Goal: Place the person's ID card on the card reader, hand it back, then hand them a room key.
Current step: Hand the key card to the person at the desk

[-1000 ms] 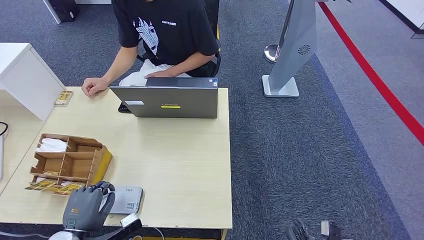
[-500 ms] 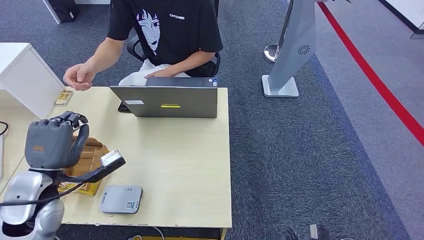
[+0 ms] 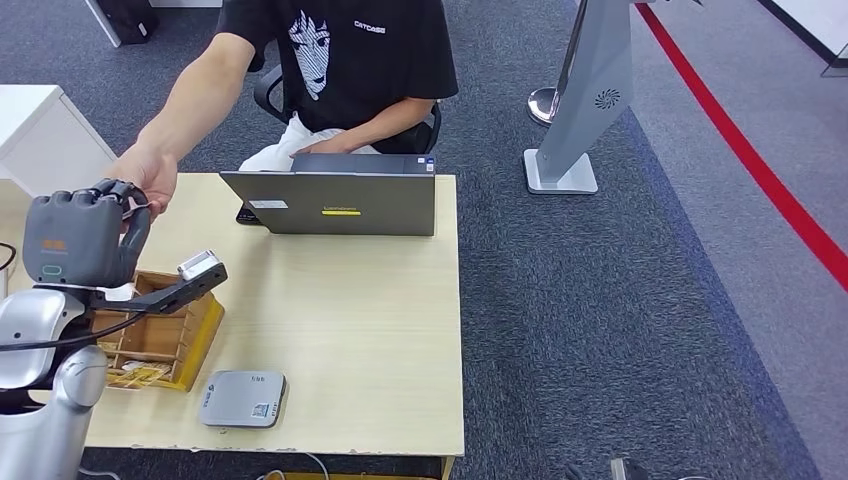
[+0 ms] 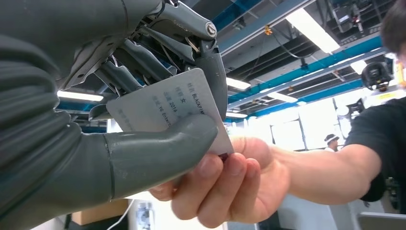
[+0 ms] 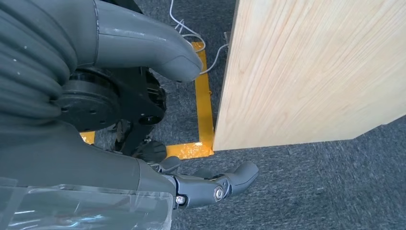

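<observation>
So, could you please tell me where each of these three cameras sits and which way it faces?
Head view: high on the robot, looking forward and down at the table, laptop and person; the raised left robot hand shows.
Left wrist view: behind that left robot hand, looking upward toward the ceiling; it pinches the ID card, which the person's hand also grips.
Right wrist view: behind the hanging right robot hand, looking down at the carpet beside the table.
Shared: head and left wrist views both show the handover.
</observation>
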Robot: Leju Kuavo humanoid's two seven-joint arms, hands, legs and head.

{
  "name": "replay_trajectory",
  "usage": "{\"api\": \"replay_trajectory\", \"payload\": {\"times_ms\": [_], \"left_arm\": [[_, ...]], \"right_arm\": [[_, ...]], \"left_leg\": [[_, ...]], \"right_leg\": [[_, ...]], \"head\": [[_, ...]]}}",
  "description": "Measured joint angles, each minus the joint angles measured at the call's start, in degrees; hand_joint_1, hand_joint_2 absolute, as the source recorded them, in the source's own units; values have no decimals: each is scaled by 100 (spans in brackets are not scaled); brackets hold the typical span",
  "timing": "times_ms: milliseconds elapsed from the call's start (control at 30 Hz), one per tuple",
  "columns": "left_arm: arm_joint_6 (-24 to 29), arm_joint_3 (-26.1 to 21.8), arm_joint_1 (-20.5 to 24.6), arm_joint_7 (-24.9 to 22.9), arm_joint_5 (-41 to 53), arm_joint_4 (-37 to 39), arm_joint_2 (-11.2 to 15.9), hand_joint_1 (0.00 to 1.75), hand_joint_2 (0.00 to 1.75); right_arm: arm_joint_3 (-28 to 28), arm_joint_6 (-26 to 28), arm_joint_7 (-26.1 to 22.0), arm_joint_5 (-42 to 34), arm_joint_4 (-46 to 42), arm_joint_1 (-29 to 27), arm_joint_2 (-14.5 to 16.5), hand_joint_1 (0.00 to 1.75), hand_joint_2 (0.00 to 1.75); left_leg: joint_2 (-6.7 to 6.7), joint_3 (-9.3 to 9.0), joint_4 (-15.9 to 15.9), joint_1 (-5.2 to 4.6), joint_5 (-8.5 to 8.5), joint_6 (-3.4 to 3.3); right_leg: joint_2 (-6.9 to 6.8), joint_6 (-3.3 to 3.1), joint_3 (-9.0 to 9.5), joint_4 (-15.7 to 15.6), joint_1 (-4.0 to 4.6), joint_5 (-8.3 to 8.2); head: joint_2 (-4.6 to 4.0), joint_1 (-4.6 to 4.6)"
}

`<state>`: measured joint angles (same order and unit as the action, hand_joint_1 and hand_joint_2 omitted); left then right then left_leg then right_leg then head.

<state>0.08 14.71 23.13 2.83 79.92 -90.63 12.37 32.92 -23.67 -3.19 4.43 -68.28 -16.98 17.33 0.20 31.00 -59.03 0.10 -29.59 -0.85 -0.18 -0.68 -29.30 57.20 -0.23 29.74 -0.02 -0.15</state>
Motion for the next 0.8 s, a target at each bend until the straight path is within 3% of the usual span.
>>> {"api": "replay_trajectory", "payload": {"times_ms": [100, 633, 667, 767, 800], "left_arm": [[30, -8, -1, -28, 12, 10, 21, 175, 175], [153, -263, -89, -29, -26, -50, 53, 175, 175], [173, -281, -116, -27, -37, -77, 54, 175, 175], [198, -316, -187, -15, -58, -158, 53, 175, 175], [207, -329, -208, 1, -72, -184, 52, 175, 175]], "right_arm": [[2, -4, -3, -43, 10, 0, 0, 175, 175], [7, -139, -109, -225, 5, -2, 0, 175, 175], [8, -135, -109, -241, 5, -3, 0, 167, 175], [8, -126, -91, -279, 3, -3, 0, 36, 175], [8, -120, -69, -286, 2, -3, 0, 0, 175]], "left_leg": [[0, 2, 0, 0, 0, 0], [4, 14, 0, 0, -1, 0], [6, 15, 0, 0, -1, 0], [6, 17, -1, 0, -1, -1], [7, 18, -1, 0, -2, 0]], "right_leg": [[0, 0, -2, 0, 0, 0], [6, 0, -13, 0, 0, 0], [7, 0, -14, 0, 0, 0], [8, 0, -16, 0, 0, 0], [8, 0, -17, 0, 0, 0]], "head": [[-1, -1], [0, -1], [0, -1], [0, 0], [0, 1]]}}
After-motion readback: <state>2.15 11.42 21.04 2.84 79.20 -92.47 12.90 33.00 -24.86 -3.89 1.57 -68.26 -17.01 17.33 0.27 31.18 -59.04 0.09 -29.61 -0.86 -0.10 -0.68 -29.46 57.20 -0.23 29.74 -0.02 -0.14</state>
